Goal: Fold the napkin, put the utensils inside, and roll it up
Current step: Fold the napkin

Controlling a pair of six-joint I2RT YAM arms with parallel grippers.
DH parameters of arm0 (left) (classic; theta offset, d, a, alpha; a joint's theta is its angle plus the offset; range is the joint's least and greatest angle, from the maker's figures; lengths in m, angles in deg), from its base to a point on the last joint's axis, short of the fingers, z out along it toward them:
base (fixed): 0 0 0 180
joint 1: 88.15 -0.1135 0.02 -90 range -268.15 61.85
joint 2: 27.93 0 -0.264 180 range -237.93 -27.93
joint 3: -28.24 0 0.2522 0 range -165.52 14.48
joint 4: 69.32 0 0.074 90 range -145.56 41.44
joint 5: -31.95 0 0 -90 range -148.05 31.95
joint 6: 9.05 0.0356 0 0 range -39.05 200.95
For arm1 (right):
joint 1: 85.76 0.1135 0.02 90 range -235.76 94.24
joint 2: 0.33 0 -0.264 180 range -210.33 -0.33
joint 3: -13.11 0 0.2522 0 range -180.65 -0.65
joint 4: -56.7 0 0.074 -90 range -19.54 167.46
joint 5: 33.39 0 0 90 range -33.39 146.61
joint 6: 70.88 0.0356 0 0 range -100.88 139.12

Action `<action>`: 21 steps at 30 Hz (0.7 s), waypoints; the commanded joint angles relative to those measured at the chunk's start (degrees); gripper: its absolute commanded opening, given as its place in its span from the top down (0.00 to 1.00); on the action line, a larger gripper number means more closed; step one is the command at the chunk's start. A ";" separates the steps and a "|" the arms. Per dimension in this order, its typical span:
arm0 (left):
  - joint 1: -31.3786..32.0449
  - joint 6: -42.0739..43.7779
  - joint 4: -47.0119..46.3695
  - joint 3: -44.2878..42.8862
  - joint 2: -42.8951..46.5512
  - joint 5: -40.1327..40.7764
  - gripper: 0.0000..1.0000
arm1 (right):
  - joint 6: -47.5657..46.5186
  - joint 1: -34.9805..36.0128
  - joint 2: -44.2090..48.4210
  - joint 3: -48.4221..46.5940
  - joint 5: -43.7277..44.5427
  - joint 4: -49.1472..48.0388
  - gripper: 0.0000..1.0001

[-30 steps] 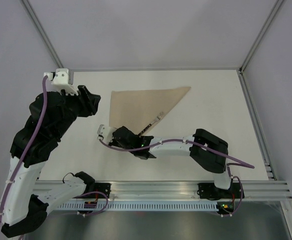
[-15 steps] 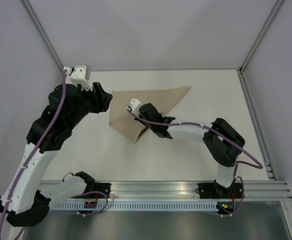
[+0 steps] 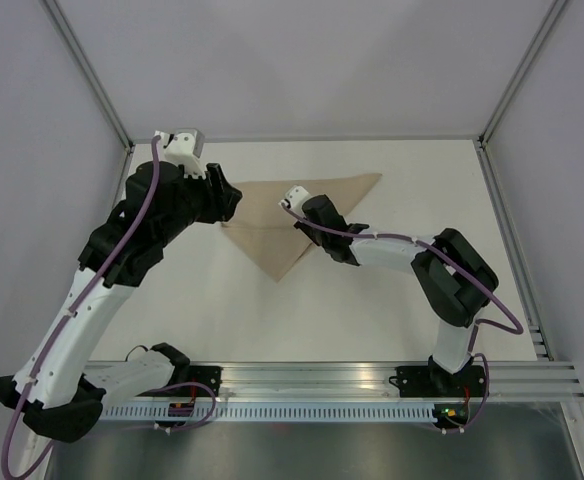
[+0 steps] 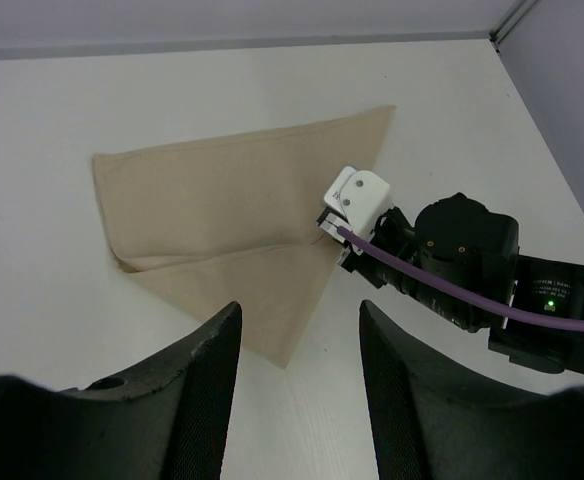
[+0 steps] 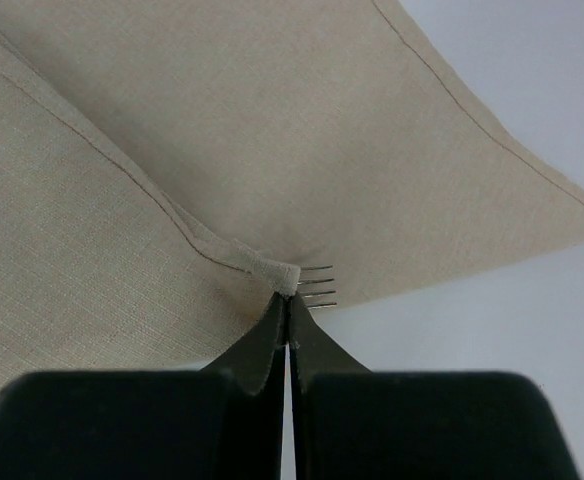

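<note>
Moved since the earlier overhead frame: the right gripper (image 5: 286, 303) has travelled from the near point of the napkin (image 3: 262, 215) to its right-hand edge, carrying a layer of cloth with it. The left arm has swung in from the left side of the tabletop (image 3: 422, 220) to hang over the napkin's left corner.

Item 1, napkin: tan cloth folded to a triangle, lying flat toward the far side of the tabletop. A second layer is now drawn across its near half, leaving a crease line from left to right.

Item 2, fork (image 5: 317, 285): earlier lying exposed on the cloth. Only the tine tips now show, poking out from under the hem just beside the right fingertips; the handle is covered.

Item 3, right gripper: jaws pressed together, apparently pinching the napkin's hem at its folded edge.

Item 4, left gripper (image 4: 297, 310): jaws apart, holding nothing, above the cloth and not touching it.

Assessment: fold and utensil placement look complete. The fork appears wrapped by a first turn, and rolling is judged barely begun.
</note>
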 commanded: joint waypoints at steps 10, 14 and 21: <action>0.09 -7.32 -2.75 2.87 -0.70 -2.83 0.45 | 1.38 -2.75 0.29 0.38 -0.64 0.73 1.00; 0.09 -7.40 -2.93 3.66 -0.53 -3.00 0.45 | 1.47 -2.75 -0.41 -0.32 -0.99 0.99 0.93; 0.09 -7.49 -3.46 5.33 -0.61 -3.36 0.45 | 1.55 -3.45 -1.82 -4.45 -0.73 4.50 0.54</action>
